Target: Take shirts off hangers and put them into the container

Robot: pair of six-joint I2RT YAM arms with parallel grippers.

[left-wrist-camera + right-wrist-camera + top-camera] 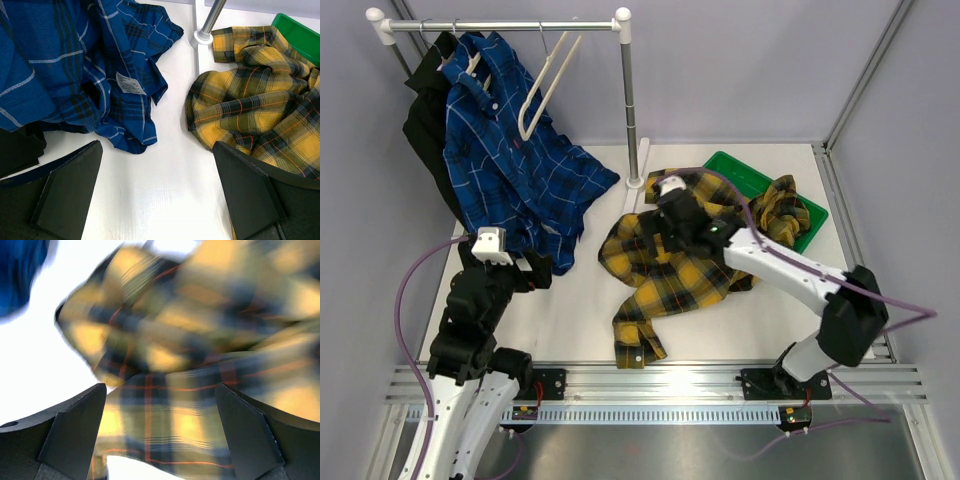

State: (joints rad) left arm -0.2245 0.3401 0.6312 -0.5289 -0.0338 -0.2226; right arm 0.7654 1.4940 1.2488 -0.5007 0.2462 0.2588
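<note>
The yellow plaid shirt [670,275] lay mid-frame on the surface [580,320], only a sleeve reaching the green container [740,172] at upper right. The right gripper [160,407] hung over it, jaws wide and empty, probably placed for a better hold. The left gripper [157,172], jaws equally wide, waited by the blue shirt [505,170] at upper left.

Three fabric shirts: a blue checked shirt [510,170] and a plain black shirt [420,120] on the white-capped metal rail [500,24], and a yellow plaid shirt [670,280] beside its post. Two thin white hangers [545,85] show there. One green plastic tray [740,172].
</note>
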